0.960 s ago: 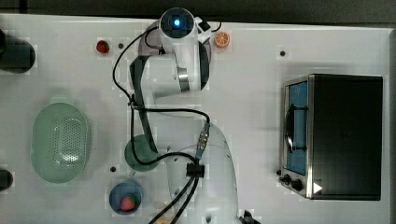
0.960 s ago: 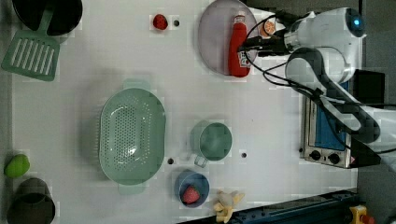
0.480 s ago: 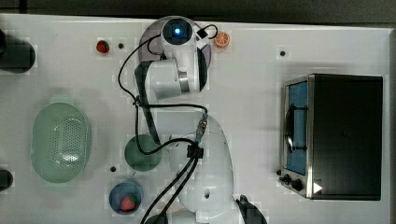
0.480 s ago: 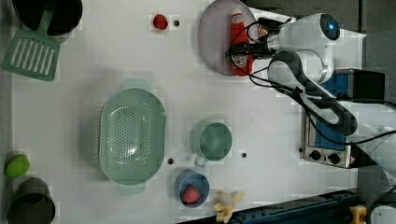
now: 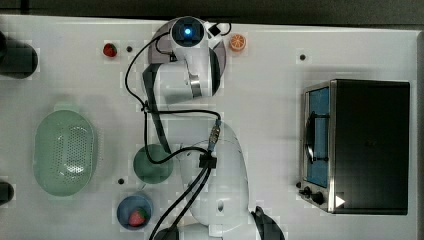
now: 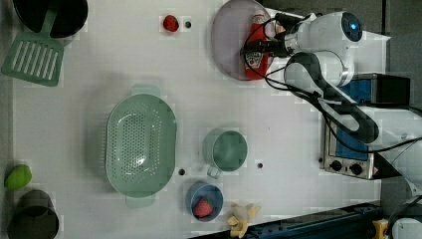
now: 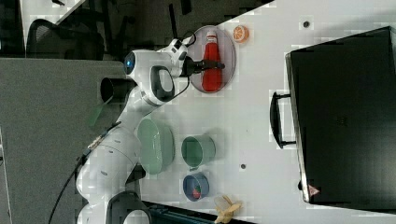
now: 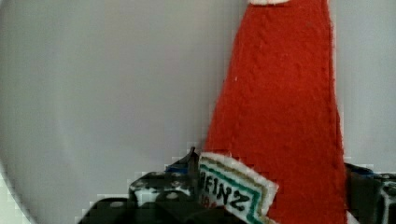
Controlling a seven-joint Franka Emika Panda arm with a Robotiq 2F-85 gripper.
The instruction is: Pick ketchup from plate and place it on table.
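Observation:
The ketchup [image 8: 289,116], a red soft bottle with a white label patch, lies flat on the pale lilac plate [image 6: 227,45] at the far end of the white table [image 6: 124,64]. My gripper [image 8: 266,191] is down over the ketchup's label end, with one finger [image 8: 159,186] against the label side and the other finger [image 8: 373,184] against the opposite side. The jaws stand wide, closed against the ketchup's body. In the right view the gripper [image 7: 211,66] crosses the middle of the ketchup [image 7: 212,79]. The arm hides most of the plate [image 5: 222,52] in the top view.
An orange slice [image 5: 238,42] lies just off the plate and a strawberry [image 5: 109,49] sits further along the same edge. A green basket [image 6: 142,144], green cup [image 6: 229,149] and blue bowl [image 6: 204,201] occupy the table's middle. A toaster oven [image 5: 360,145] stands on the top view's right.
The arm has come down over the ketchup. The jaws have narrowed from wide open onto the bottle's sides. The ketchup has stayed where it lay.

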